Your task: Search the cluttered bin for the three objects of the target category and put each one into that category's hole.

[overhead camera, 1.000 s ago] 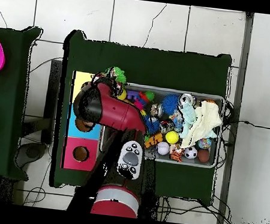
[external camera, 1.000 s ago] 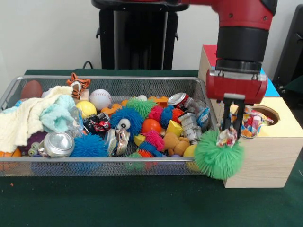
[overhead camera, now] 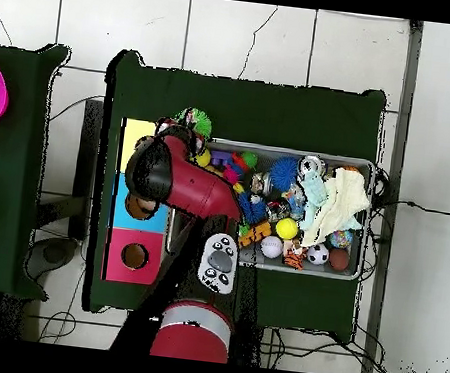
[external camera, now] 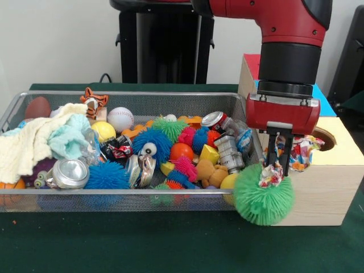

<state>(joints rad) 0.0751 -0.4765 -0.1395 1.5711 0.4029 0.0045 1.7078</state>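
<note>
Green baize covers the worktop (external camera: 170, 244), and nearest the camera a green spiky rubber ball (external camera: 263, 194) hangs just off the bin's right end, in front of the pale wood box. Right above it the pincer (external camera: 277, 166) is closed on a small crumpled speckled piece (external camera: 269, 174), which touches the ball's top; the ball seems to have come up with it, though whether it is snagged or only pressed against the box I cannot tell. Just behind, more of the same speckled piece (external camera: 300, 152) is bunched around the fingers, in front of the hole (external camera: 325, 138) in the yellow-topped box (external camera: 341, 149). So I judge one piece is in hand, beside the box rather than over the hole. Any other piece is nowhere plain among the clutter. Farther left, the bin (external camera: 114, 197) is crowded with balls, cans and a cream cloth (external camera: 28, 145). In the overhead view the arm (overhead camera: 184, 180) covers only part of the box tops.
</note>
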